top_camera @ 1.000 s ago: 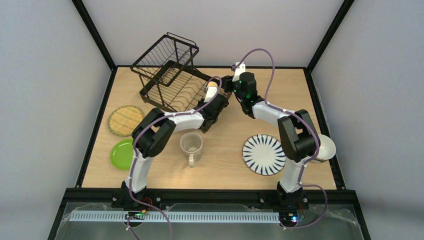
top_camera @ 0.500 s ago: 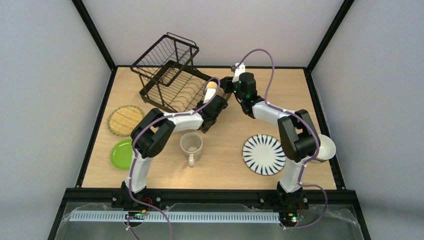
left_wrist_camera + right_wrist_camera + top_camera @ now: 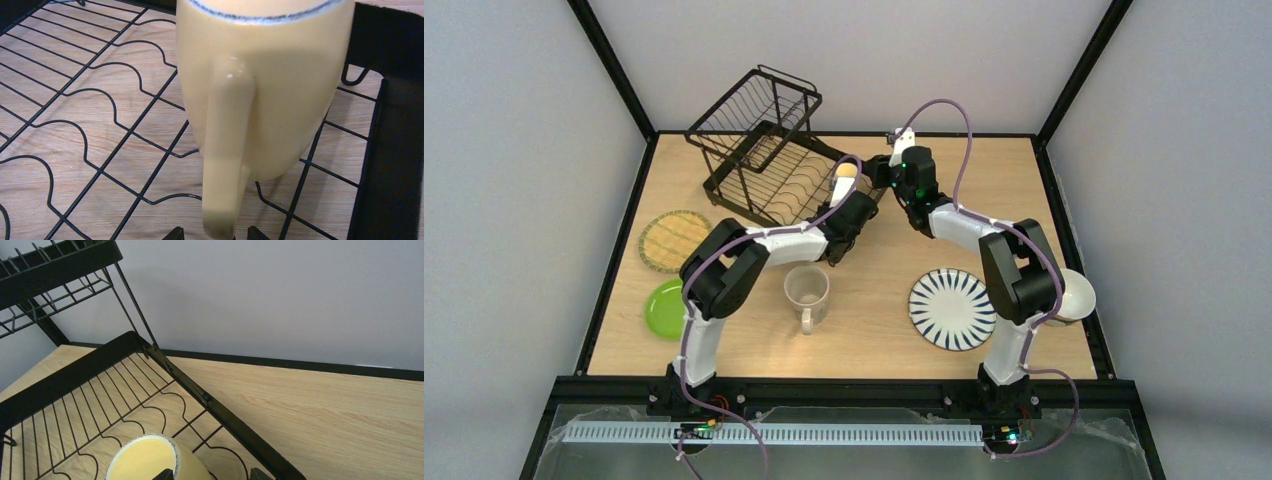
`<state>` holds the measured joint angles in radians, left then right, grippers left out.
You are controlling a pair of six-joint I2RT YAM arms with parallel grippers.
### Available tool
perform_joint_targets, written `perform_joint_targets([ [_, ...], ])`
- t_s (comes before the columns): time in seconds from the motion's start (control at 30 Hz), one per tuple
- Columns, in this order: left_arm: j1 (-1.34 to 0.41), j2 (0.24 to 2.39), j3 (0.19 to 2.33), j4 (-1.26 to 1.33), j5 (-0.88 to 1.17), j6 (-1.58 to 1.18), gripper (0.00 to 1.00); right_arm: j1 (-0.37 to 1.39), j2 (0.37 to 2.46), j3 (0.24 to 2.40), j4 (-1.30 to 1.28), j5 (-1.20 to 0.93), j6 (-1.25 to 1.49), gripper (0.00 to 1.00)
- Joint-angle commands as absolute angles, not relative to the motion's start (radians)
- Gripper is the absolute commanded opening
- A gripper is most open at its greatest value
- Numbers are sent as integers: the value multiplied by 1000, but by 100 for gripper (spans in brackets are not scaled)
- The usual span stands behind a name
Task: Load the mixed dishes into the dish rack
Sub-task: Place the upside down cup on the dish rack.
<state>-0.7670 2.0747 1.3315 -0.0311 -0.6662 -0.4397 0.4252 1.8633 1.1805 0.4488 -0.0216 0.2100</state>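
A yellow mug stands upright on the wire floor at the right end of the black dish rack. In the left wrist view its handle points at the camera. My left gripper is open, with a fingertip on each side of the handle and gaps showing. In the right wrist view the mug sits at the bottom beside the rack's black frame. My right gripper is open over the mug's rim, its right fingertip clear of the wall.
On the table in front of the rack lie a beige mug, a striped plate, a yellow woven plate and a lime-green plate. A white bowl shows behind the right arm's elbow.
The left arm's elbow has drifted slightly to the left. The yellow mug and the right arm have stayed where they were.
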Motion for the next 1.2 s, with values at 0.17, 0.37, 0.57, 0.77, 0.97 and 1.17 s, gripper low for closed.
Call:
perform_joint_targets([
  [0.17, -782, 2000, 1313, -38, -666, -454, 71, 422, 1834, 1165, 414, 33, 199, 87],
  [0.37, -791, 1972, 1313, -64, -673, -457, 71, 422, 1836, 1182, 368, 58, 191, 87],
  [0.57, -797, 1934, 1299, -82, -682, -469, 71, 422, 1855, 1197, 340, 55, 189, 87],
  [0.77, -801, 1870, 1293, -132, -692, -497, 70, 422, 1875, 1235, 288, 46, 183, 81],
  [0.97, -801, 1760, 1296, -199, -672, -522, 69, 422, 1891, 1305, 203, 31, 157, 58],
  [1.17, -801, 1644, 1339, -319, -623, -566, 69, 422, 1921, 1390, 84, 26, 140, 23],
])
